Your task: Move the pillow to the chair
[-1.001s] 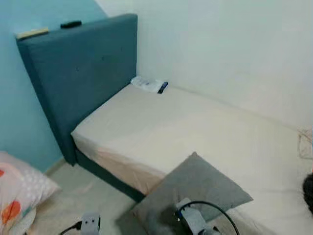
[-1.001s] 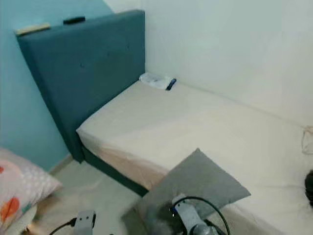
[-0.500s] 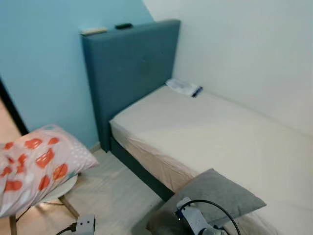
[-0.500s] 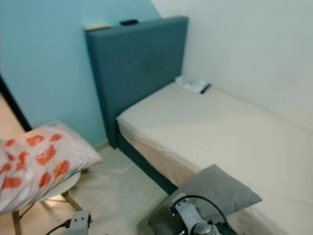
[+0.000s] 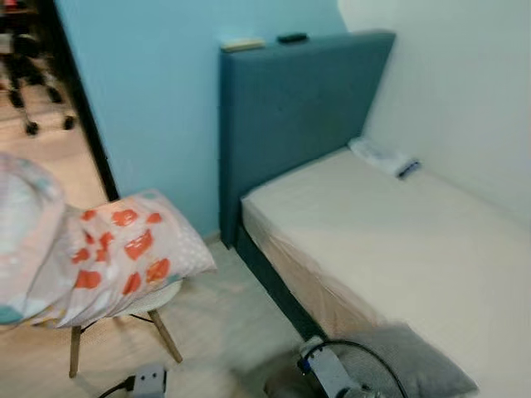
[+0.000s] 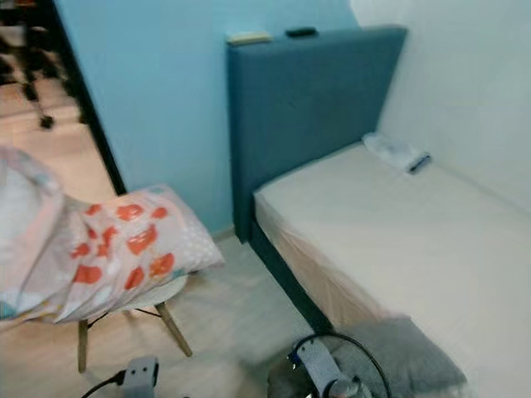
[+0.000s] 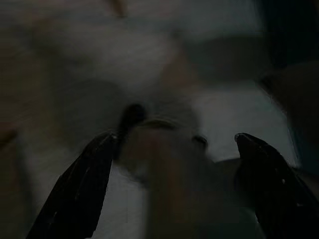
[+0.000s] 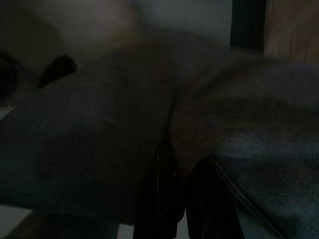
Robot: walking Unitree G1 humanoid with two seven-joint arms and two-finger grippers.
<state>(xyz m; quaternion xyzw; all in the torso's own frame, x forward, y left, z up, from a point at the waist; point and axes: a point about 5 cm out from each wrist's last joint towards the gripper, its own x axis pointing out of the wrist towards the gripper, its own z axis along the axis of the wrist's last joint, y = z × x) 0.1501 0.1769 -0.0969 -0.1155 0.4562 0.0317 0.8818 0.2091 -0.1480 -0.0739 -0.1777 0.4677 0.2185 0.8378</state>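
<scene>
Underfoot lies pale wood flooring (image 5: 224, 332), with a light blue wall (image 5: 141, 108) behind and a white wall along the far side of the bed (image 5: 398, 240). That one bed has a bare cream mattress and a tall teal headboard (image 5: 299, 116), on whose top edge two small things rest (one pale, one black). One grey pillow (image 5: 415, 369) hangs at the bed's near edge, pinched in the right gripper (image 8: 172, 199), whose fingers are closed on a fold of the fabric. One chair (image 5: 124, 307) with wooden legs stands left of the bed, already bearing a pink cushion (image 5: 124, 257) with orange spots. The left gripper (image 7: 172, 174) is spread wide, empty, over what seems to be floor.
</scene>
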